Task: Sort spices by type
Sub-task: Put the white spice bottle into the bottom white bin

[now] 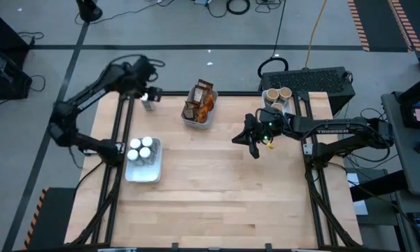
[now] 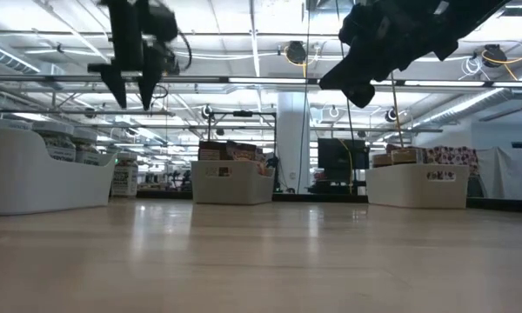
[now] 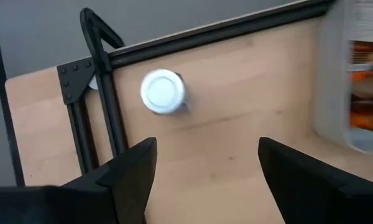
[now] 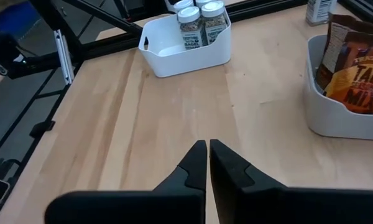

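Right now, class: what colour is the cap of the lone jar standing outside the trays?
White. The lone jar shows its cap best in the left wrist view.

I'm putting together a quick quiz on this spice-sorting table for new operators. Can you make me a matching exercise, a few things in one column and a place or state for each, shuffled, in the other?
Things:
1. loose white-capped jar
2. packets
3. right gripper
4. left gripper

Places or states:
A. shut, above bare table
B. piled in the middle tray at the table's far edge
C. open, hovering above the lone jar
D. standing alone near the far left corner of the table

Pairs: 1-D, 2-B, 3-A, 4-C
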Action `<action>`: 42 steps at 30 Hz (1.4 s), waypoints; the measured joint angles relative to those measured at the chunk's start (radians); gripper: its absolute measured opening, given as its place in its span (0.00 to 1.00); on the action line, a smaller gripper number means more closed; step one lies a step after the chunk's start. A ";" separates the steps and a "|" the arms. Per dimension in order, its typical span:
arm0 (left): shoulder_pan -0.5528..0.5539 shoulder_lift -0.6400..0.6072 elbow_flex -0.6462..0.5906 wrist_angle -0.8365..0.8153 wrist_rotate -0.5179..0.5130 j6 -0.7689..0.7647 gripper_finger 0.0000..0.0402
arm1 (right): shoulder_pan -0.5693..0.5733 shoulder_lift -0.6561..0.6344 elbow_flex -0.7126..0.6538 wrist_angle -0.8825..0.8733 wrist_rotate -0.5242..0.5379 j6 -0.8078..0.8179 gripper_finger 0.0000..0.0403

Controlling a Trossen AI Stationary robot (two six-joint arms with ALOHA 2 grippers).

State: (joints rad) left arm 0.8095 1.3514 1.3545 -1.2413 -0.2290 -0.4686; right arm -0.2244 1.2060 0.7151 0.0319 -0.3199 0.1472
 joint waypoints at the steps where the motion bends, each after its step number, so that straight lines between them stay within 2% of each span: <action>1: 0.035 0.019 0.000 0.011 0.015 0.030 0.70 | 0.003 0.000 0.000 0.000 0.000 0.006 0.00; 6: 0.147 0.107 0.000 0.053 0.081 0.144 0.70 | 0.011 0.000 0.000 0.000 0.004 0.026 0.00; 12: 0.216 0.208 -0.001 0.057 0.106 0.221 0.70 | 0.011 0.000 0.000 0.001 0.005 0.051 0.00; 18: 0.237 0.270 -0.001 0.060 0.120 0.254 0.72 | 0.011 0.000 0.000 -0.001 0.005 0.051 0.00; 31: 0.272 0.309 -0.018 0.121 0.112 0.299 0.87 | 0.010 0.000 0.000 -0.012 0.005 0.029 0.00; 42: 0.289 0.332 -0.071 0.205 0.125 0.299 0.88 | 0.010 0.000 0.000 -0.029 0.004 0.020 0.00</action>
State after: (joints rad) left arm 1.0986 1.6836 1.2831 -1.0365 -0.1040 -0.1696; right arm -0.2143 1.2060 0.7151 0.0033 -0.3161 0.1673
